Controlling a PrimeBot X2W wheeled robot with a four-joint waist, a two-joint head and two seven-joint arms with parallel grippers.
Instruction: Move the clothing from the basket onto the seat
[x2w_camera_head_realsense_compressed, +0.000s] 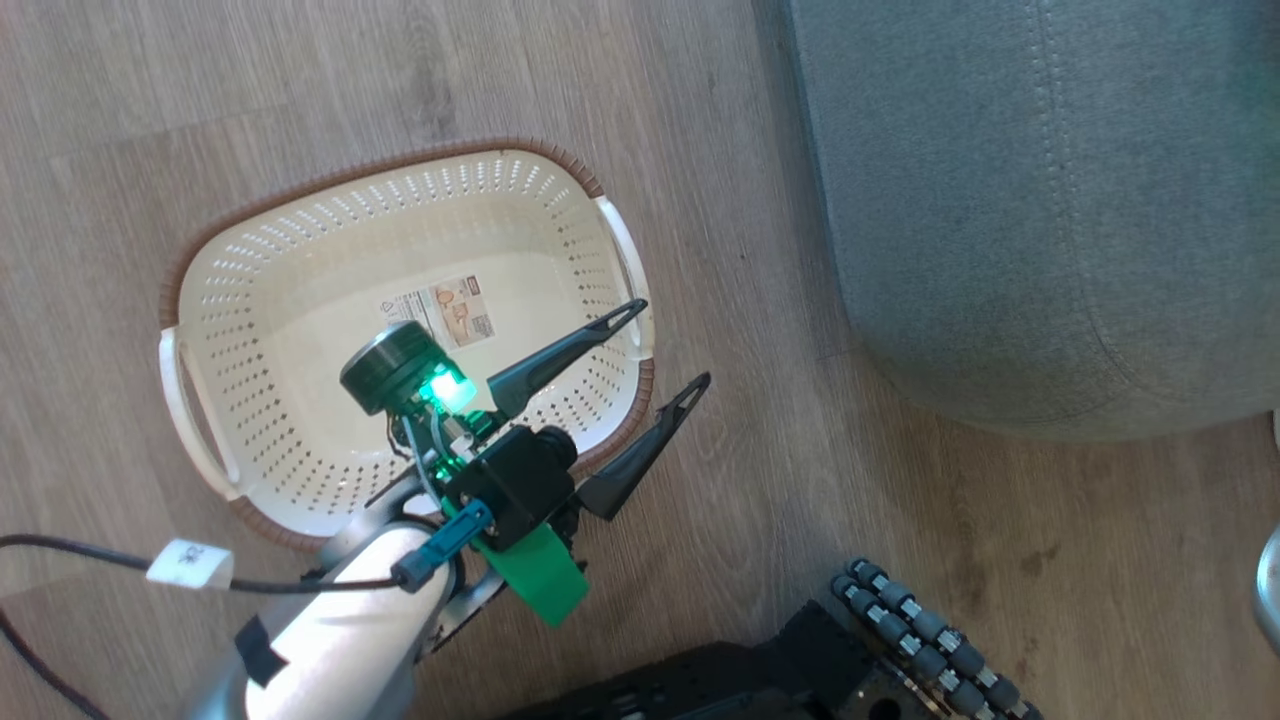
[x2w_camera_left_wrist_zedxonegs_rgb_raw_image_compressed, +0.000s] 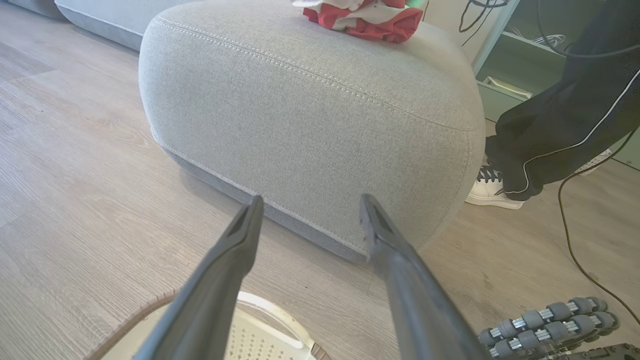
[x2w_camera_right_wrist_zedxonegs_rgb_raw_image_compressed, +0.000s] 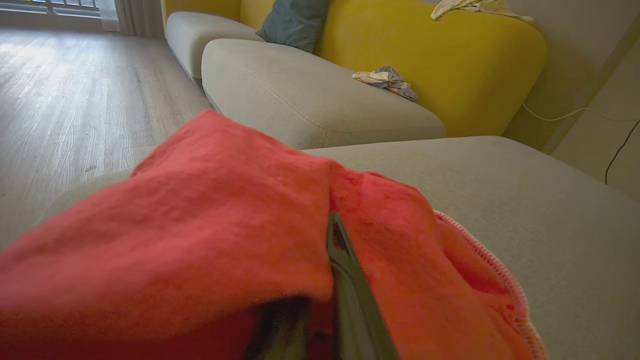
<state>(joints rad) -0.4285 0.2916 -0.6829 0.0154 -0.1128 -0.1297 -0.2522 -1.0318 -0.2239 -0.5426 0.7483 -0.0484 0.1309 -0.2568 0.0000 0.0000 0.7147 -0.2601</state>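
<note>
Over the bare basket (x2w_camera_head_realsense_compressed: 290, 260), left gripper (x2w_camera_head_realsense_compressed: 672, 340) hangs spread, idle. Right gripper (x2w_camera_right_wrist_zedxonegs_rgb_raw_image_compressed: 334, 225) clamps clothing (x2w_camera_right_wrist_zedxonegs_rgb_raw_image_compressed: 225, 210) over the seat (x2w_camera_right_wrist_zedxonegs_rgb_raw_image_compressed: 500, 200), likely for release.

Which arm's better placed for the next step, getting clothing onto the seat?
Right. The right gripper is shut on a red garment draped over it, with the seat directly behind. The left gripper hangs open by the rim of the basket, holding nothing, and the basket looks empty.
</note>
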